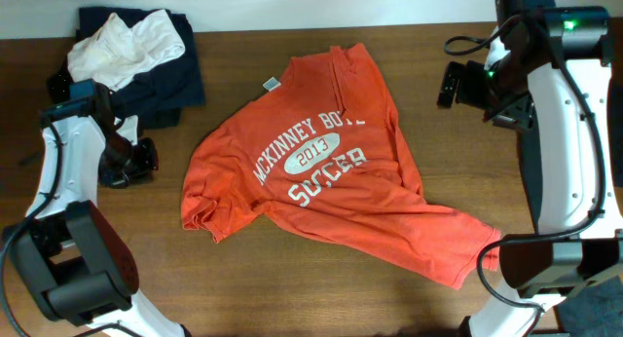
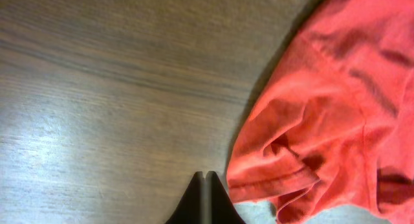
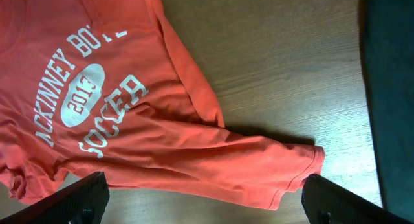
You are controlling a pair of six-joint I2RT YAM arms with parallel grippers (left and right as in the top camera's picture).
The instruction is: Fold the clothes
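The clothes, an orange-red T-shirt point(image 1: 321, 181) with white lettering, lie spread and rumpled across the middle of the wooden table point(image 1: 292, 308). My left gripper point(image 1: 134, 162) hovers over bare wood just left of the shirt. In the left wrist view its fingers point(image 2: 206, 177) are pressed together, shut on nothing, and a bunched sleeve point(image 2: 310, 140) lies beside them to the right. My right gripper point(image 1: 452, 84) hangs high at the shirt's far right. In the right wrist view it point(image 3: 204, 182) stands wide open above the shirt point(image 3: 97, 88), with a sleeve hem point(image 3: 304, 166) between its fingers far below.
At the back left lies a black garment point(image 1: 175, 79) with a small white cloth point(image 1: 127, 45) piled on top. The bases of both arms stand at the front corners. A dark shape point(image 3: 391, 88) fills the right edge of the right wrist view.
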